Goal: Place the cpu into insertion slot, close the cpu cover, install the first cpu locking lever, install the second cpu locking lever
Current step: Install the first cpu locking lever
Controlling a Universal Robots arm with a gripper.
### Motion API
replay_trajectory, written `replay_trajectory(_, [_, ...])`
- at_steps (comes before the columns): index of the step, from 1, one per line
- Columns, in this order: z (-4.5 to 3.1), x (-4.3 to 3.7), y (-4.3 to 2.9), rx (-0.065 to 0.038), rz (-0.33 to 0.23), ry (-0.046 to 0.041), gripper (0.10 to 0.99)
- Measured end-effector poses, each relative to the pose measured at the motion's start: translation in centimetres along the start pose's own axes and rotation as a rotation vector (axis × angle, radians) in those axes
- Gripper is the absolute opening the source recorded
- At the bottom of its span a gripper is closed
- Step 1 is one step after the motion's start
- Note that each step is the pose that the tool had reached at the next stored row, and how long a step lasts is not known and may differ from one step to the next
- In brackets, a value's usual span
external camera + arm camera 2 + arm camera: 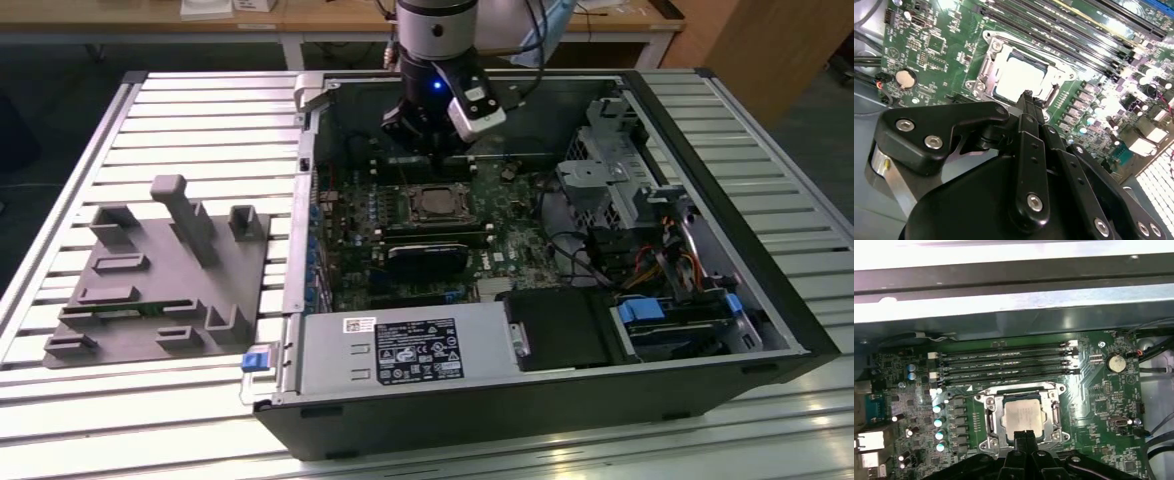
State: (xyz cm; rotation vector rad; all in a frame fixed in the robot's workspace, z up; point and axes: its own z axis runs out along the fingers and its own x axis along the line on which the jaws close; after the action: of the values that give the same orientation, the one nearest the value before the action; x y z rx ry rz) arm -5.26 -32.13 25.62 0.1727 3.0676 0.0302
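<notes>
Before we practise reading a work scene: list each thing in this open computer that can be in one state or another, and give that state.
Metal frame, closed down flat.
Chip, seated flat inside the frame's window.
Gripper, shut with nothing in it, tip just beside the frame's edge.
Computer case, lying on its side, open on top.

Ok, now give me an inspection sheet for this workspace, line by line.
Surface: slatted metal table bears an open computer case.
Job's things: cpu seated on the motherboard; cpu cover lies flat around it; whether latched is unclear.
Clutter: grey fixture block on the table, exterior view's left.
Gripper: gripper at the cover's edge, jaws shut, contact unclear.
Cables: wire bundle inside the case, exterior view's right.
Surroundings: wooden desk behind the table.
</notes>
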Motion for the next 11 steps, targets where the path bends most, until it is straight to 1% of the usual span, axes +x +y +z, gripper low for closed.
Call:
replay_trajectory(6, [-0.08, 1.34, -0.15, 0.0, 0.0, 0.0, 0.106])
replay_trajectory(11, [-0.12, 2.94, -0.33, 0.0, 0.0, 0.0, 0.106])
